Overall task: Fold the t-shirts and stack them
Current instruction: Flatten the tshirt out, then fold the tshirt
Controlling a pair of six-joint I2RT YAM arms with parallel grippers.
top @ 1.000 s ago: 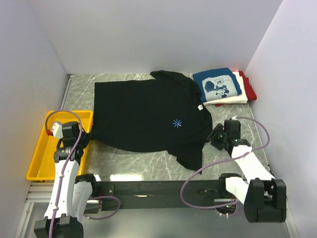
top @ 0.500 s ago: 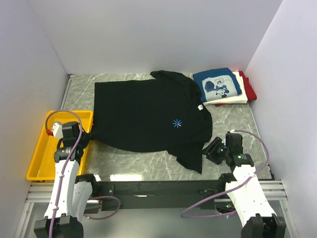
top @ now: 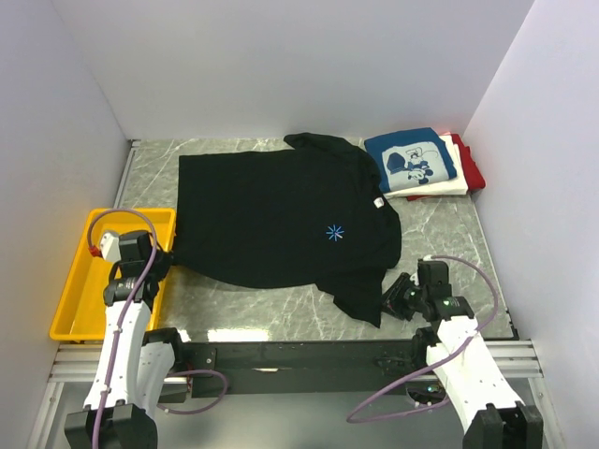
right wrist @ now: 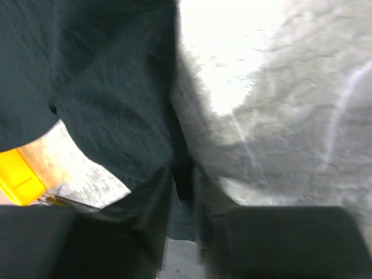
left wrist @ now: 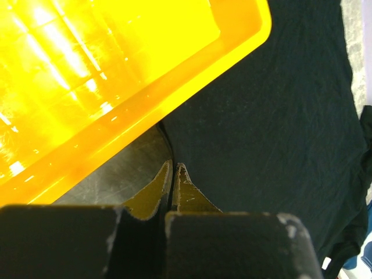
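On the grey marbled surface (top: 449, 238) the black t-shirt (top: 281, 210) lies spread flat and unfolded, the folded stack (top: 416, 164) just off its far-right corner, so seemingly one shirt remains; the left hand (left wrist: 173, 170) is pressed together at its near-left hem, and the right hand (top: 391, 301) is beside its near sleeve, with a grip too blurred to tell.

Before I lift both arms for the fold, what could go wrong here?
The left end effector seems to pinch only the very edge of the black t-shirt, so it may slip free. That corner lies beside the yellow tray, which could snag or shift. The right wrist view is blurred, so the right end effector may not hold the sleeve.
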